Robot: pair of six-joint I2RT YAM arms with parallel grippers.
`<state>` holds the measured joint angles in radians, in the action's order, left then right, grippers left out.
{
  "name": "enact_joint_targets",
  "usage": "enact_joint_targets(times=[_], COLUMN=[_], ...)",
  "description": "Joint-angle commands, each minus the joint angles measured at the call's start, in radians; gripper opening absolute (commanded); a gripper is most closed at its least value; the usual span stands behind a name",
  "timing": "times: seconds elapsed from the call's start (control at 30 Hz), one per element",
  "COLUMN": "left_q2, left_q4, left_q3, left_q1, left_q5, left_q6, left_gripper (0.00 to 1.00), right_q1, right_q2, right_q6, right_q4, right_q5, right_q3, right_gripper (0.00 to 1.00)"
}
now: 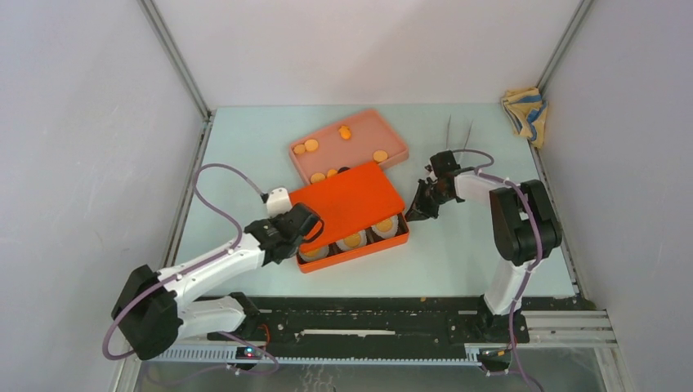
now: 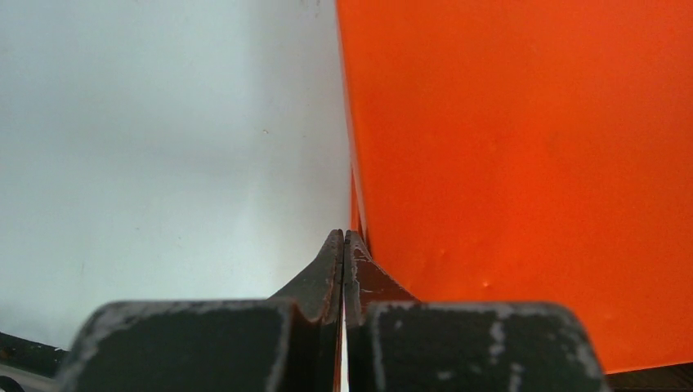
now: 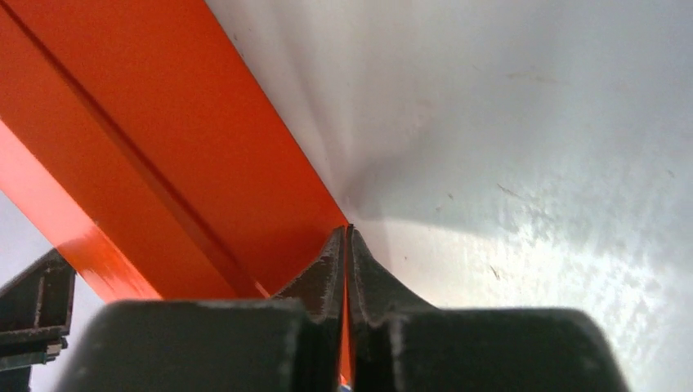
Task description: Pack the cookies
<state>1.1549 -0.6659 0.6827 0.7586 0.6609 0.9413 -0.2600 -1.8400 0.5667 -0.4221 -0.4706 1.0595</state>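
An orange lid (image 1: 347,198) lies over an orange box (image 1: 359,251), shifted toward the back. Three white paper cups with orange cookies (image 1: 353,240) show along the box's front edge. More orange cookies (image 1: 311,144) lie loose in a pink tray (image 1: 384,129) behind. My left gripper (image 1: 304,227) is shut on the lid's left edge; in the left wrist view the gripper (image 2: 344,237) shows at the lid's edge. My right gripper (image 1: 413,214) is shut on nothing, against the box's right side; it (image 3: 349,231) and the lid (image 3: 163,147) also show in the right wrist view.
Metal tweezers (image 1: 458,131) lie at the back right of the table. A folded yellow and blue cloth (image 1: 523,110) sits in the far right corner. Grey walls close in the table on the left, back and right.
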Motion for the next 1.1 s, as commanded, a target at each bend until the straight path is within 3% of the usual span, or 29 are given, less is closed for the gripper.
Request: enact_joint_targets(times=[0.0, 0.03, 0.13, 0.3, 0.5, 0.73, 0.9, 1.07], left_q2=[-0.056, -0.077, -0.171, -0.319, -0.248, -0.141, -0.138, -0.140], left_q4=[-0.024, -0.047, -0.062, 0.073, 0.338, 0.429, 0.436, 0.437], left_q3=[0.011, 0.012, -0.019, -0.103, -0.110, -0.126, -0.167, -0.195], left_q1=[-0.057, -0.082, -0.173, -0.274, -0.280, -0.278, -0.278, -0.278], left_q5=[0.023, 0.019, -0.034, -0.157, -0.307, -0.377, -0.369, -0.361], left_q6=[0.031, 0.037, 0.034, -0.024, -0.115, -0.115, -0.109, -0.107], left_gripper=[0.00, 0.00, 0.00, 0.00, 0.00, 0.00, 0.00, 0.00], right_q1=[0.046, 0.062, 0.117, 0.202, 0.222, 0.192, 0.139, 0.094], right_q2=[0.112, 0.141, 0.199, 0.204, 0.038, -0.151, -0.192, -0.207], right_q6=[0.002, -0.003, -0.014, -0.017, 0.096, 0.166, 0.201, 0.341], right_q4=[-0.059, -0.065, -0.066, 0.037, 0.301, 0.494, 0.554, 0.724], right_q5=[0.062, 0.080, 0.063, -0.122, -0.465, -0.566, -0.598, -0.668], right_q3=[0.035, 0.036, 0.037, 0.031, 0.062, 0.103, 0.135, 0.137], right_gripper=[0.15, 0.23, 0.34, 0.35, 0.38, 0.40, 0.40, 0.40])
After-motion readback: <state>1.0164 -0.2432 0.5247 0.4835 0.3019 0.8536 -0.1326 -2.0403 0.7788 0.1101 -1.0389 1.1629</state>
